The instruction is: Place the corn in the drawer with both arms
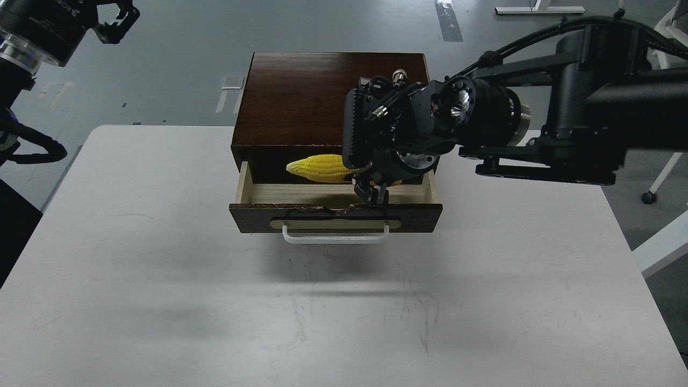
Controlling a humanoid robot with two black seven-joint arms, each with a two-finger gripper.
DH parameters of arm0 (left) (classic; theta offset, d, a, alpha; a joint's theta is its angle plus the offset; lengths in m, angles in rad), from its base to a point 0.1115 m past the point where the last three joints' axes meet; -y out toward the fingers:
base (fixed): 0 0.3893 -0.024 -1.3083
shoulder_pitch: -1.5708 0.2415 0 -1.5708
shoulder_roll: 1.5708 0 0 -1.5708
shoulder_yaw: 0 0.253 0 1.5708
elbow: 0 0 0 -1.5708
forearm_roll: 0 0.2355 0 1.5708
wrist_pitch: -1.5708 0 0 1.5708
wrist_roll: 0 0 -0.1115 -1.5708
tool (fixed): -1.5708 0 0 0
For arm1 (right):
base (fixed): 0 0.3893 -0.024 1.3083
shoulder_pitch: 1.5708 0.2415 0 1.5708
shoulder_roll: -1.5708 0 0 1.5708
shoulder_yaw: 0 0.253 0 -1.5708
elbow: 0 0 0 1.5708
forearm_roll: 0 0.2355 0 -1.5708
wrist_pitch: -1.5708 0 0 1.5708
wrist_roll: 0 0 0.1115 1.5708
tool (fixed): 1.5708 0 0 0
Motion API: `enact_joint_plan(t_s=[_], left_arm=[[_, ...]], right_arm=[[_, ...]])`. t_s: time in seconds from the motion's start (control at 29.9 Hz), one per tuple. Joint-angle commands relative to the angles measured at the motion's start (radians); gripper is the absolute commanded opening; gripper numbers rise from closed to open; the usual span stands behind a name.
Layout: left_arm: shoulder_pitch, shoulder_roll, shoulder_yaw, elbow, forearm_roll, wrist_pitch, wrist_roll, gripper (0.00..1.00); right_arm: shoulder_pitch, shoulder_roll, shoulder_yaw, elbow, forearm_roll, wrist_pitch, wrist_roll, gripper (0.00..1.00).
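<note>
The yellow corn (318,168) hangs level over the open drawer (336,217), its pointed end to the left, just above the light wood inside. My right gripper (371,192) is opening at the corn's right end and points down into the drawer; its body hides that end. The drawer has a dark brown front with a white bar handle (335,237) and stands pulled out of the dark wooden box (301,99). My left gripper (115,19) is raised at the top left, far from the box, its claws apart and empty.
The box stands at the far middle of a white table (161,269). My right arm (564,134) reaches in from the right across the box's right side. White chair legs (664,177) stand off the table's right edge.
</note>
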Motion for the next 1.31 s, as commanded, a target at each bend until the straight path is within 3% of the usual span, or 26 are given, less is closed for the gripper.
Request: enact_joint_plan(t_s=[0.0,0.47,0.57,0.6,0.84,1.04,1.27], left_arm=[[0.000,0.001,0.001,0.000,0.000,0.000,0.001,0.98],[-0.001,0.009,-0.002,0.000,0.000,0.000,0.001,0.98],[-0.001,0.013,-0.002,0.000,0.000,0.000,0.001,0.98],[-0.003,0.015,-0.003,0.000,0.000,0.000,-0.001,0.98],[-0.005,0.016,-0.003,0.001,-0.002,0.000,-0.007,0.98],[-0.001,0.007,-0.003,0.011,-0.006,0.000,-0.008,0.98],[-0.001,-0.008,-0.003,0.012,-0.006,0.000,-0.004,0.98]], right_arm=[[-0.001,0.000,0.000,-0.001,0.001,-0.002,0.000,0.64],[0.025,0.000,0.047,-0.003,0.076,-0.002,0.000,0.72],[0.025,-0.007,0.139,-0.010,0.151,0.002,-0.001,0.87],[0.022,-0.012,0.194,-0.015,0.205,0.005,-0.001,0.98],[0.026,-0.046,0.339,-0.064,0.464,0.011,-0.004,1.00],[-0.009,-0.161,0.451,-0.125,0.657,0.005,-0.009,1.00],[-0.109,-0.268,0.578,-0.294,1.070,0.002,-0.008,1.00]])
